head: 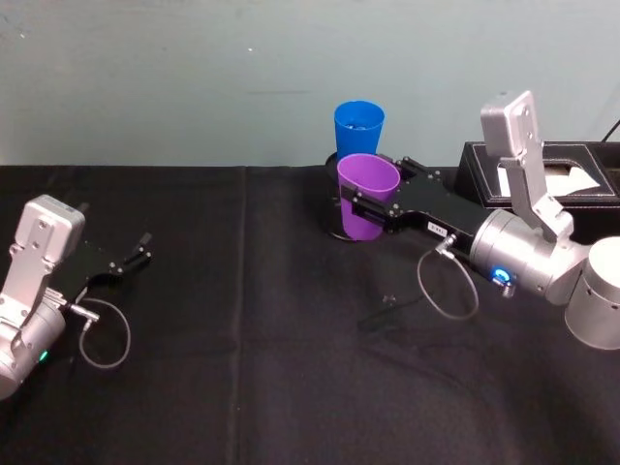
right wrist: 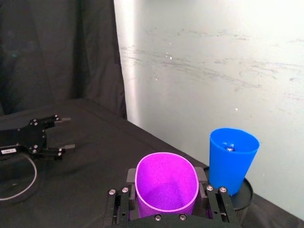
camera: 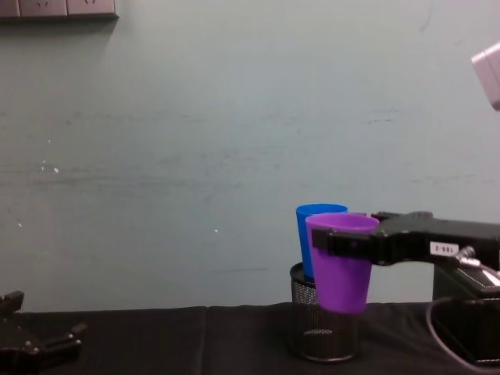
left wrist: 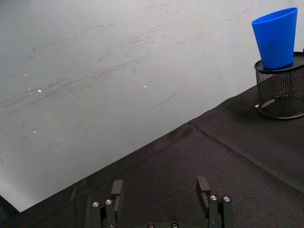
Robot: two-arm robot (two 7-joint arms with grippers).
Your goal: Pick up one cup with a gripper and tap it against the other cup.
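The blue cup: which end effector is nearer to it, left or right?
Right. The right end effector holds the purple cup close by the blue cup; the left end effector sits open far off to the left.

One cup (head: 368,199) before the other cup (head: 358,126)

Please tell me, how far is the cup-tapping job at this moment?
Done: the right pincer is shut on the purple cup and holds it off the table. In hand: that cup hangs close beside the blue cup, which sits atop the mesh holder; a small gap shows between them. Left: the tap itself. The left pincer rests open at the table's left.
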